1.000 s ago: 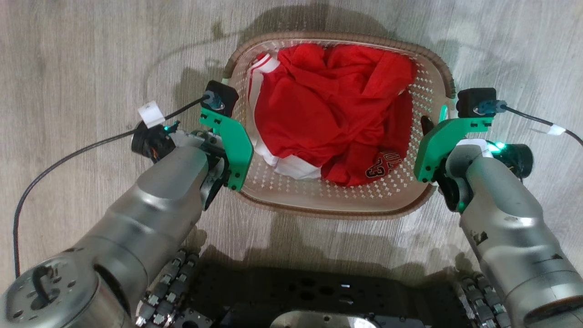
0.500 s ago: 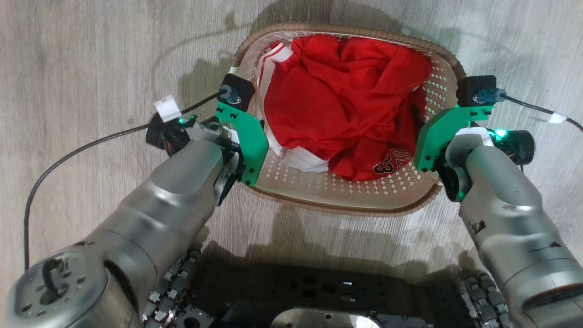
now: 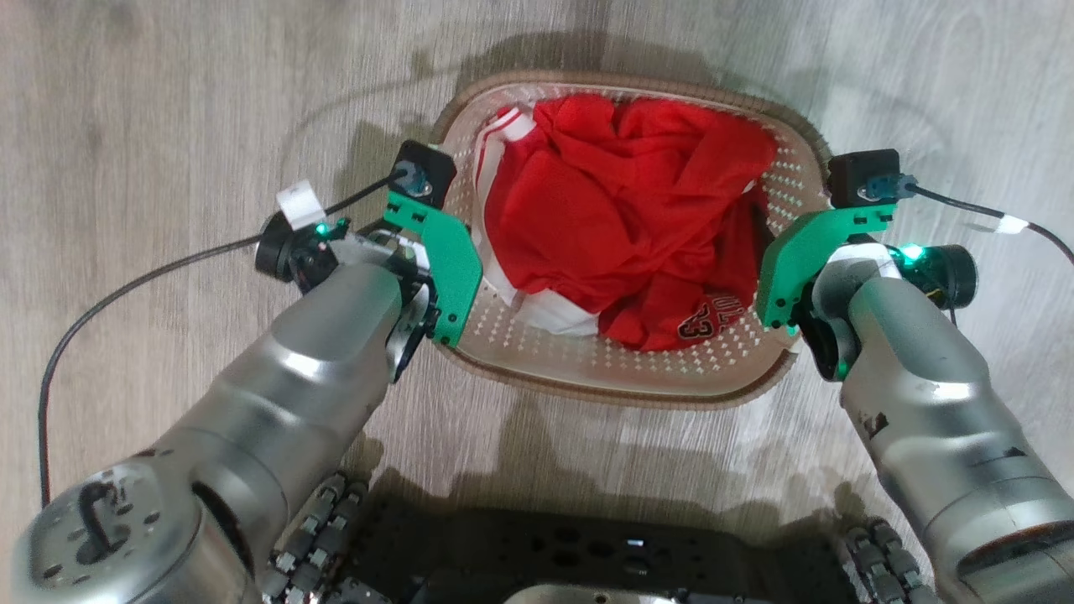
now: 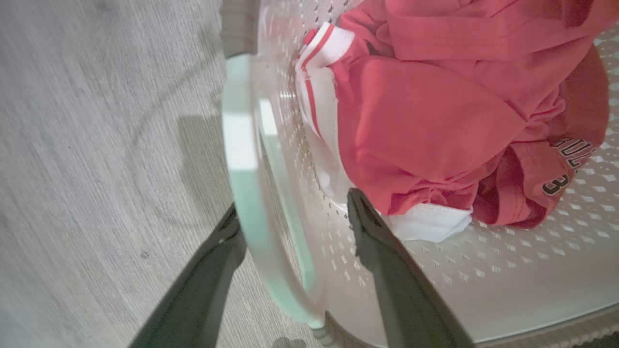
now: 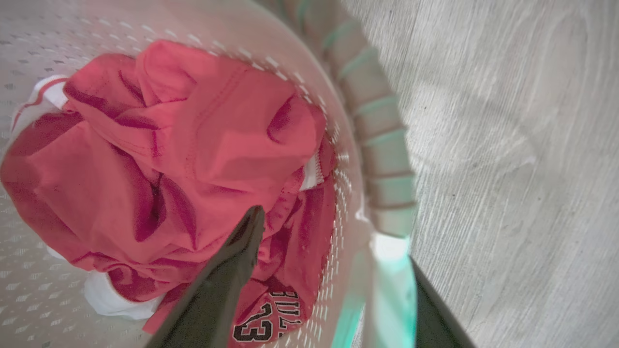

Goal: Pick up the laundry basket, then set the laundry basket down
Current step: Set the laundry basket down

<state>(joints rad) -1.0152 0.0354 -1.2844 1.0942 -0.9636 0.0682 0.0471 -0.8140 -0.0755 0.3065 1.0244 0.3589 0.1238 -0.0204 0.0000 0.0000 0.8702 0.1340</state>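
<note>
The laundry basket (image 3: 604, 387), cream with perforated walls and a brown woven rim, sits between my arms, its shadow spread on the floor around it. A crumpled red and white jersey (image 3: 621, 226) lies inside. My left gripper (image 4: 292, 227) straddles the basket's left white handle (image 4: 239, 159), one finger outside and one inside the wall, open around it. My right gripper (image 5: 333, 237) straddles the right handle (image 5: 389, 261) the same way, with its inner finger beside the jersey (image 5: 193, 145). In the head view green wrist brackets hide all the fingers but the right inner one.
Pale wood-look floor (image 3: 151, 109) surrounds the basket on all sides. My dark wheeled base (image 3: 587, 545) lies just below the basket's near rim. Black cables (image 3: 151, 277) trail from both wrists out over the floor.
Both arms and the basket moved together, first away from me and rightward, then slightly back. The basket looks a little smaller now. Both grippers have opened.
</note>
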